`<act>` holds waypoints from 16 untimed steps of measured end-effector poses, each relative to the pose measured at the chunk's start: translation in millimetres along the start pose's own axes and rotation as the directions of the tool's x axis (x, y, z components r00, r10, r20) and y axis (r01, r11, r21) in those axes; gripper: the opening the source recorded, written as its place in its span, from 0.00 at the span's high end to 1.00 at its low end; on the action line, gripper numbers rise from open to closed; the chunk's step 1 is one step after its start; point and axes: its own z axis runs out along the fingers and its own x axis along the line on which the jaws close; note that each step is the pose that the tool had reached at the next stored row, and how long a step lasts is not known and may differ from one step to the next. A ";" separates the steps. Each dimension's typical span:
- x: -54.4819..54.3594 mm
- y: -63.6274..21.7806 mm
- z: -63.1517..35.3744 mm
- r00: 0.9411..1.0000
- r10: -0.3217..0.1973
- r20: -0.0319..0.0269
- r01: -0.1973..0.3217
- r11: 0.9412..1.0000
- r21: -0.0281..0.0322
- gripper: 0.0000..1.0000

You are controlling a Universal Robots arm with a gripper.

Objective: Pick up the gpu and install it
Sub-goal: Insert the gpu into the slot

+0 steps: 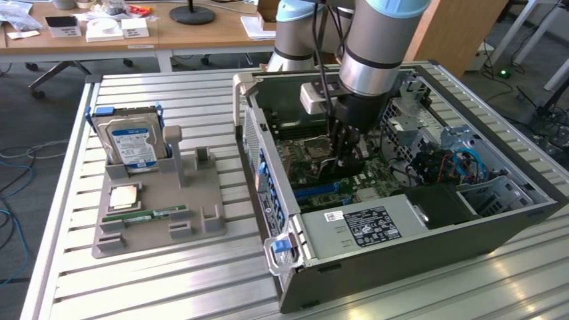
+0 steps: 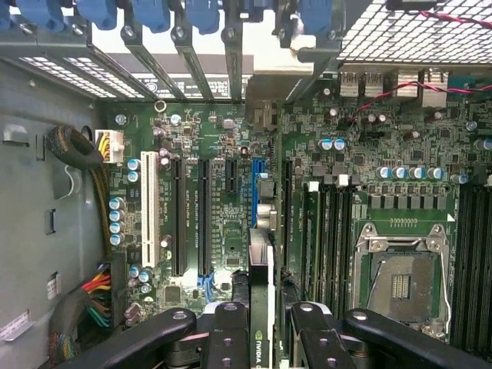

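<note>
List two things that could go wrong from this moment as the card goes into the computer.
1. The gpu, gripped edge-on in the hand, might miss the blue slot and strike the black slots beside it.
2. Its end could catch the blue clips on the case wall.

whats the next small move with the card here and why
Probably a slow, straight descent toward the board. The gripper is clamped on the gpu, which hangs edge-on inside the computer case, roughly in line with the blue slot and seemingly not yet seated. The exact line-up is hard to judge, so small steps look safest.
</note>
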 end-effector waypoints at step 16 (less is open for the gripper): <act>3.0 6.0 0.0 1.000 0.000 0.000 0.000 1.000 0.000 0.74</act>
